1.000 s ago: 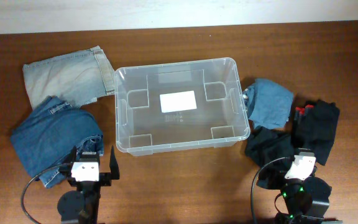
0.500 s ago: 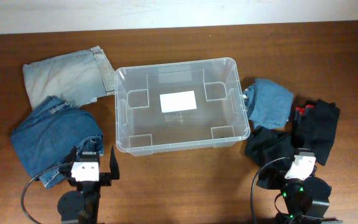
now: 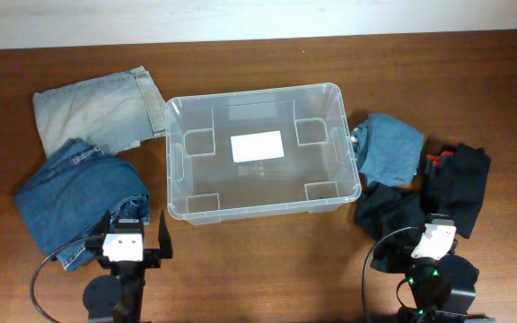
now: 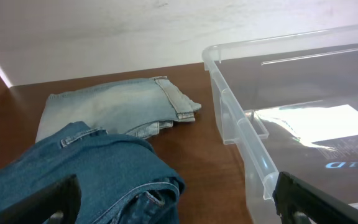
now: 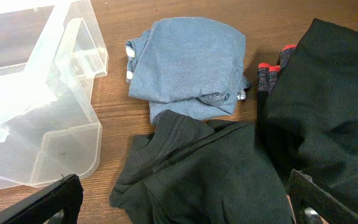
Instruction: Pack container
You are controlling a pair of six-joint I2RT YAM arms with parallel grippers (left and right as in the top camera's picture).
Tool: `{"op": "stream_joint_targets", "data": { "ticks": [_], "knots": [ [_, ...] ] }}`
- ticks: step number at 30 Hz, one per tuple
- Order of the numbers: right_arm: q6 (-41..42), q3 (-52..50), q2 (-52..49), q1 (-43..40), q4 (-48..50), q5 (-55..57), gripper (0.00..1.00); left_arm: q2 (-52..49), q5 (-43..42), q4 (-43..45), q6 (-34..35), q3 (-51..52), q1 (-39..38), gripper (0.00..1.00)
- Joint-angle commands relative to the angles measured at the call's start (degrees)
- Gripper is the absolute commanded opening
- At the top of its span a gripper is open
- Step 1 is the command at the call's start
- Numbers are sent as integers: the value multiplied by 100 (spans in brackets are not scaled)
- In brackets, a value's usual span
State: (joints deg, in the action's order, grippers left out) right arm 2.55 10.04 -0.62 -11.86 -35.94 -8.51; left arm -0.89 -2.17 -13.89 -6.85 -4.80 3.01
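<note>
Jaws stand spread and empty on the left gripper, beside the dark jeans, and on the right gripper, over a black garment. Between the piles sits the container, unfilled. Best to pinch a thick fold and lift clear of the rim.
</note>
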Motion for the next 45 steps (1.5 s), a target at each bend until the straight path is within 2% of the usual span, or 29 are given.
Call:
{"op": "stream_joint_targets", "data": {
  "ticks": [1, 4, 7, 9, 11, 14, 17, 20, 22, 25, 28, 30, 31, 32, 35, 41, 45],
  "knots": [
    [-20, -11, 42, -13, 15, -33, 98, 48, 9, 153, 238, 28, 4, 99],
    [-20, -11, 42, -13, 15, -33, 98, -118, 629, 295, 1394, -542, 4, 99],
    [-20, -11, 42, -13, 15, -33, 99, -584, 1010, 219, 1770, -1266, 4, 99],
    [-20, -11, 42, -13, 15, -33, 98, -1419, 1349, -323, 2210, -2229, 17, 100],
    [-20, -11, 42, -13, 15, -33, 98, -2581, 1355, -975, 2225, -3353, 39, 99],
    [-20, -11, 42, -13, 15, -33, 98, -3788, 1150, -1569, 2153, -4531, 42, 99],
    [-20, -11, 42, -13, 15, -33, 98, -4841, 671, -2057, 1670, -5687, 42, 99],
    [-20, -11, 42, -13, 15, -33, 99, -5501, 667, -2308, 1502, -6334, 68, 99],
    [-20, -11, 42, -13, 15, -33, 98, -5851, 1021, -2677, 1475, -6579, 251, 99],
    [-20, -11, 42, -13, 15, -33, 98, -6314, 1207, -3362, 2000, -6690, 920, 99],
    [-20, -11, 42, -13, 15, -33, 98, -6887, 356, -3993, 2037, -6688, 2179, 99],
    [-20, -11, 42, -13, 15, -33, 98, -7228, -350, -4133, 1711, -6688, 2868, 99],
    [-20, -11, 42, -13, 15, -33, 98, -7519, -955, -4159, 1263, -6688, 3373, 99],
    [-20, -11, 42, -13, 15, -33, 98, -8118, -1823, -4223, 562, -6688, 4203, 99],
    [-20, -11, 42, -13, 15, -33, 99, -8841, -2129, -4323, 44, -6688, 4911, 99],
    [-20, -11, 42, -13, 15, -33, 98, -10000, -2273, -4120, -216, -6688, 5549, 99],
    [-20, -11, 42, -13, 13, -33, 99, -10671, -3042, -3838, -813, -6688, 5615, 99]
  ]
}}
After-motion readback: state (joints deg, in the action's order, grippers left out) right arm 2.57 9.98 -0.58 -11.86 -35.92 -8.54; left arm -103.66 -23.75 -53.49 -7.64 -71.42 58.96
